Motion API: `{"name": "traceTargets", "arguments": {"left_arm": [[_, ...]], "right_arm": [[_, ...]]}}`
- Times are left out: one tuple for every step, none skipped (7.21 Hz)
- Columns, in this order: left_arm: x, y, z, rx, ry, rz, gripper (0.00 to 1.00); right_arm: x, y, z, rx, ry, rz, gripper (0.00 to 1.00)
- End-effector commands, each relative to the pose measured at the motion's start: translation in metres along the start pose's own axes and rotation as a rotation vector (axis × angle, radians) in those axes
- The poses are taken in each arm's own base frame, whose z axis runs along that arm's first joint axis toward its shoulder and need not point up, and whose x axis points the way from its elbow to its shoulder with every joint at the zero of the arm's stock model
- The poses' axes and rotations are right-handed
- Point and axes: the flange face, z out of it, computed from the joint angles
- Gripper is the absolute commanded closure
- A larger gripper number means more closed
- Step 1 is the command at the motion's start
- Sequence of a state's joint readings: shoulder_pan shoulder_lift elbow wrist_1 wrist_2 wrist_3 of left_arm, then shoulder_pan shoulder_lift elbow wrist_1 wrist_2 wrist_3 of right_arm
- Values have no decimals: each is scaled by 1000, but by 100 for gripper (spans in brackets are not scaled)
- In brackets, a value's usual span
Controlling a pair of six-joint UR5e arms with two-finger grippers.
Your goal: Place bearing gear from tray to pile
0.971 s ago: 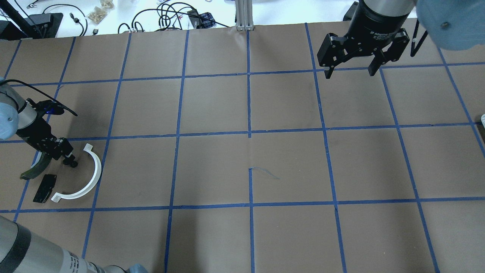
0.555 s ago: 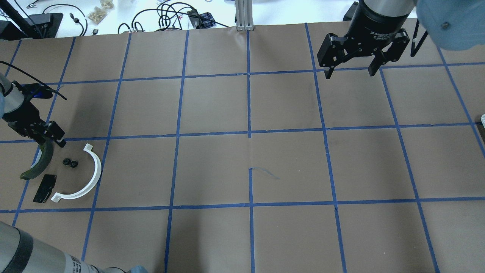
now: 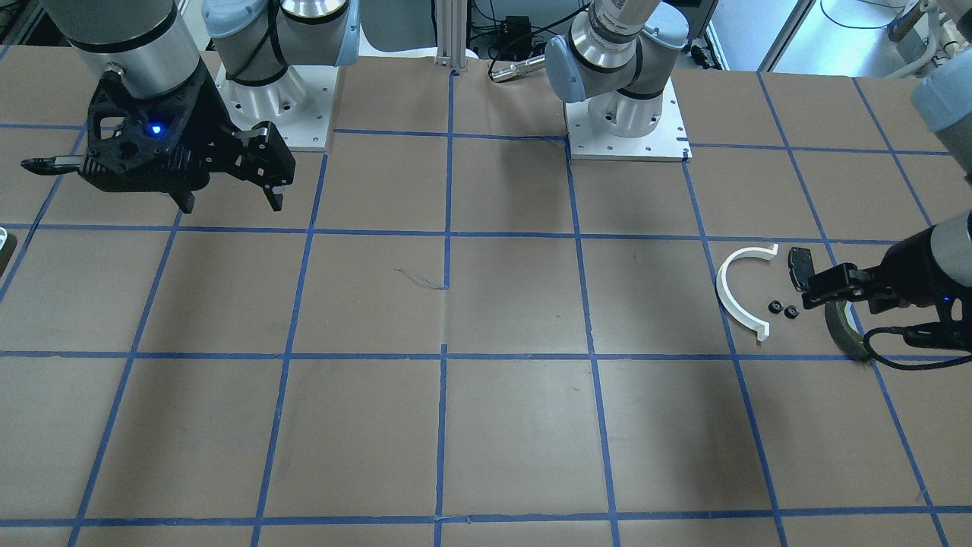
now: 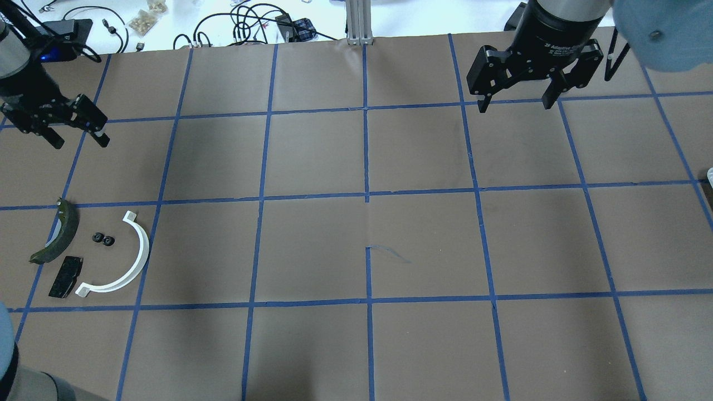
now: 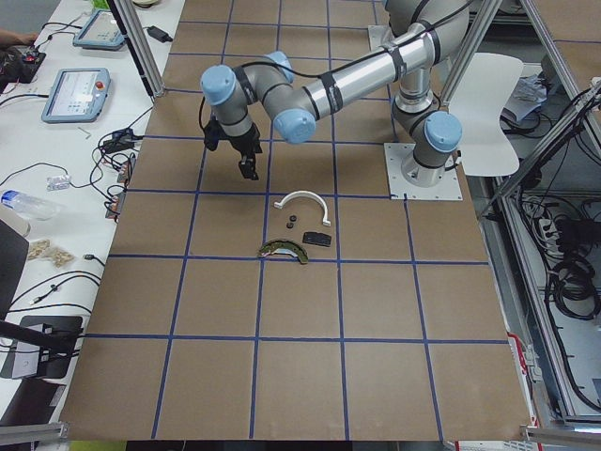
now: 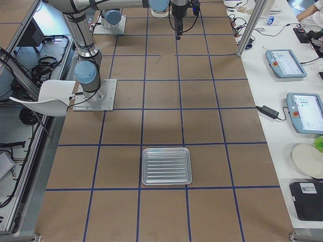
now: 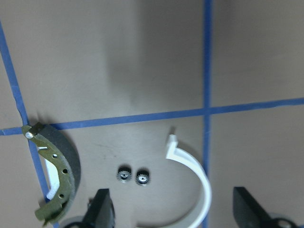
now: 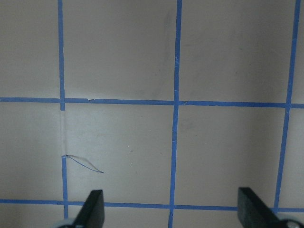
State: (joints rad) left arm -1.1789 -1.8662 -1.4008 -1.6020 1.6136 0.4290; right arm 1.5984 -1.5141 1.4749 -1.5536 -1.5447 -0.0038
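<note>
The right claw (image 4: 516, 106) bears lettering too blurred to read

Left arm (image 5: 362, 75), right arm (image 3: 121, 30): silver tubes, pale-blue joint caps (image 3: 562, 72), white bolted base plates (image 3: 668, 144). Left pincer (image 4: 79, 142), right pincer (image 4: 515, 107): black, two-fingered.

Overhead looks forward-down; front view opposite; both share pile (image 4: 103, 240); wrist cameras close.
</note>
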Motion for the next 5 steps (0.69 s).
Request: {"name": "traceTargets", "arguments": {"left_arm": [[101, 25, -69, 41, -34, 5, 0], [138, 45, -88, 79, -49, 7, 0], [170, 63, -106, 127, -11, 18, 0], [193, 74, -114, 149, 9, -67, 0], [201, 82, -116, 151, 19, -97, 0]], "right_arm": [[0, 1, 2, -7, 2, 1, 0], [0, 1, 2, -7, 0, 1, 0], [0, 1, 3, -10, -2, -8, 0], [0, 1, 2, -8, 1, -8, 0], [0, 1, 3, -13, 1, -7, 0]]}}
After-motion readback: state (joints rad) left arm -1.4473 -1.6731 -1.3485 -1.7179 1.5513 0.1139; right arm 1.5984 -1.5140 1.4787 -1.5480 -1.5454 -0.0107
